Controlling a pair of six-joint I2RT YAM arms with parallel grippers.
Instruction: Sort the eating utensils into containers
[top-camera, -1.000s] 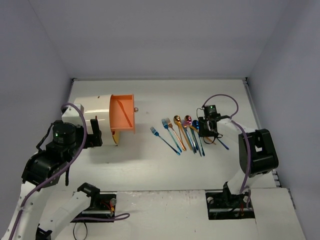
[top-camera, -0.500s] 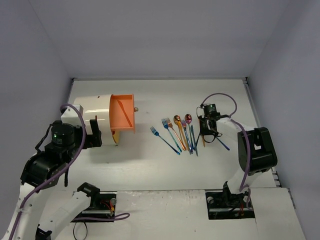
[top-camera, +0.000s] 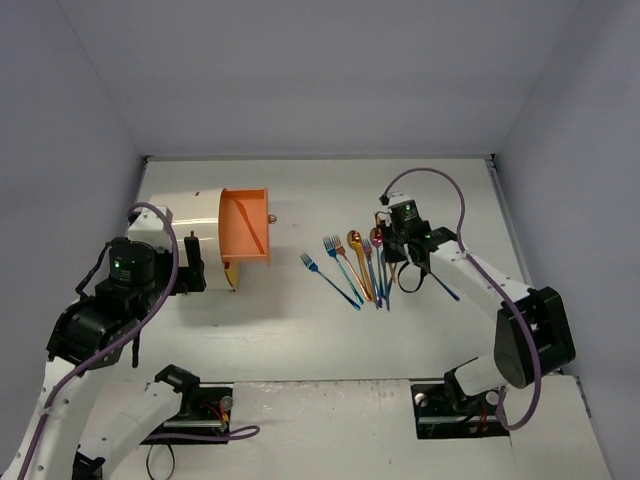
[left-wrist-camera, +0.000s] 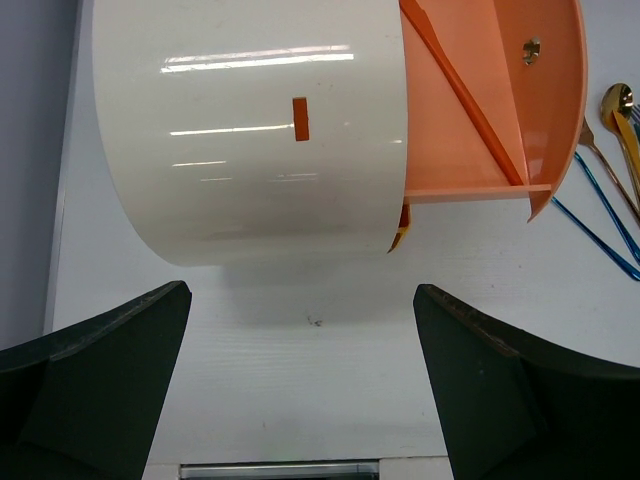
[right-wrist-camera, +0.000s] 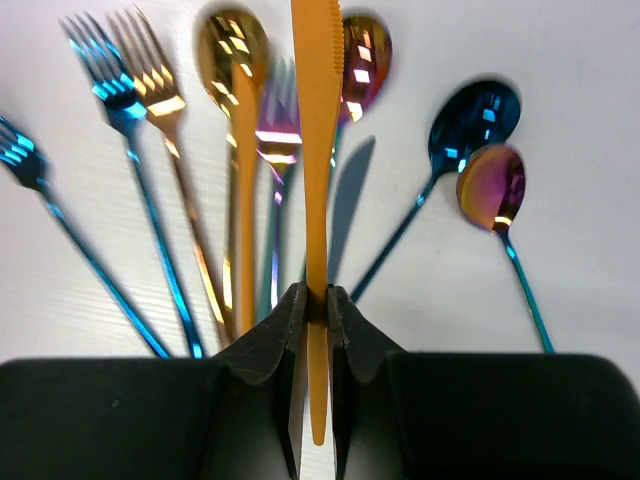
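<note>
1. While nearly closed, the right gripper (right-wrist-camera: 316, 300) pinches a slim orange-gold serrated knife (right-wrist-camera: 318, 110) by its handle between two dark fingers, with the blade pointing away from the wrist.
2. The knife is lifted off the white table (top-camera: 300, 330), and another knife lies on the tabletop just to its right.
3. Under and around it the rest lie fanned on the table: a metallic blue fork (right-wrist-camera: 20, 155) at far left, a second blue fork (right-wrist-camera: 108, 80), a gold fork (right-wrist-camera: 155, 95), a gold spoon (right-wrist-camera: 232, 45), an iridescent purple fork (right-wrist-camera: 278, 135), a pink-purple spoon (right-wrist-camera: 365, 60), a blue spoon (right-wrist-camera: 478, 115) and a small purple spoon (right-wrist-camera: 490, 190).
4. The left gripper (left-wrist-camera: 302, 300) has its fingers spread wide with nothing between them, and it faces the side of the cream-white drum-shaped cabinet (left-wrist-camera: 250, 130).
5. An orange drawer (left-wrist-camera: 455, 150) is slid out of the cabinet and shows a diagonal orange knife and a round orange front with a brass knob (left-wrist-camera: 533, 46).
6. From the top view the cabinet is on the table's left, well apart from the utensil row on the right, where the right gripper hangs.
</note>
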